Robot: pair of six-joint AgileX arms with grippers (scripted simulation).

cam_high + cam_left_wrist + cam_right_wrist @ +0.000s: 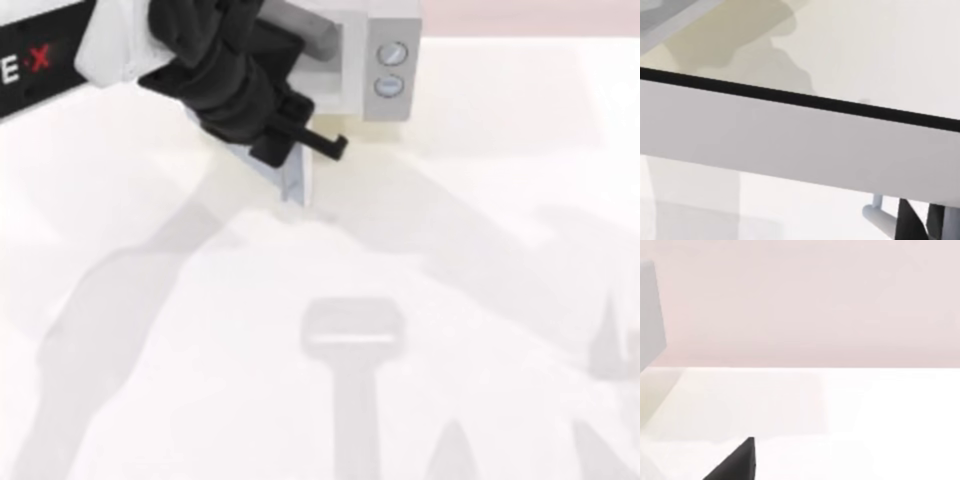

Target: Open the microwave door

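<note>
Fingers of the left gripper (318, 140): black, angular, projecting past the free edge of the microwave door (296, 178); whether they are clenched on it or released cannot be told from any view. The gripper body covers most of the door from above.

Top view: small boxy light-grey microwave (385, 25) at the far edge of the white matte table (480, 250), centre. Its door, a flat light-grey panel, stands swung outward from the front, seen nearly edge-on as a thin slab angled toward the near side. Cavity opening is visible behind the arm, with a pale interior. A narrow side panel carries two round grey knobs (391, 68), one above the other.

Left wrist view only: a broad smooth light-grey slab with a thin black strip along its edge crosses the frame diagonally; one dark finger (907, 222) and a pale rounded bar sit at one corner.

Right wrist view only: a black finger tip (737, 462), bare white table, pinkish wall, and a grey box corner at the frame edge. The right arm itself is outside the top view.
</note>
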